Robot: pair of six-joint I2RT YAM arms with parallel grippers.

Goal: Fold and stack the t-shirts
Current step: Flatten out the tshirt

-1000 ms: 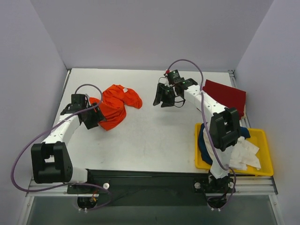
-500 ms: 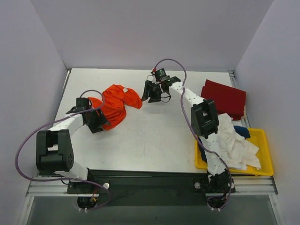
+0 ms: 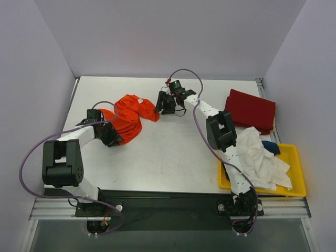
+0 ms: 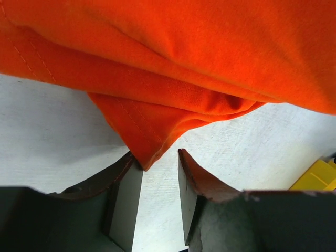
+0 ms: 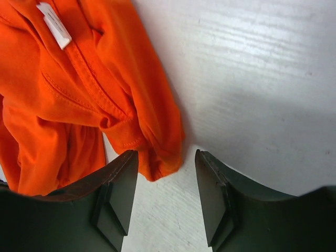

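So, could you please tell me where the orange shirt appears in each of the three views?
Top external: orange shirt lies crumpled, left of centre on the table.
Left wrist: orange shirt spans the top, one corner dipping to the left claw.
Right wrist: orange shirt fills the left half, hem between the claws.
Shared landmark: the white table beneath it.

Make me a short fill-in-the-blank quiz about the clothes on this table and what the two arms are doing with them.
1. The crumpled t-shirt between the two arms is coloured ____.
2. The yellow bin holds a navy t-shirt and a ____ one.
3. The folded t-shirt on the table beyond the bin is dark ____.
4. The left gripper and right gripper each meet an edge of the crumpled t-shirt with jaws ____.

Missing words: orange; white; red; open.
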